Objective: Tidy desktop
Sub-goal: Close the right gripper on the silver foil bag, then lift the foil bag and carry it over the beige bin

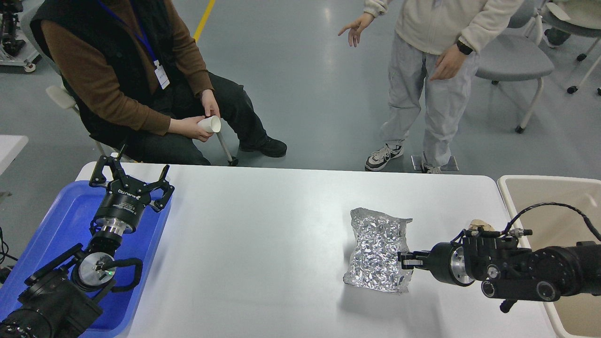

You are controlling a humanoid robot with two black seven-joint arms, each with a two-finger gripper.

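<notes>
The white desktop (272, 244) fills the middle of the head view. A crumpled silver foil bag (378, 249) hangs at its right part, lifted a little off the surface with a shadow under it. My right gripper (404, 261) is shut on the bag's right edge. A crumpled beige paper ball (479, 224) lies behind my right arm, mostly hidden by it. My left gripper (131, 180) is open and empty over the far end of the blue tray (70, 220).
A beige bin (554, 197) stands at the table's right end. A seated person holding a white paper cup (210, 124) and a standing person are beyond the far edge. Grey chairs stand at the back right.
</notes>
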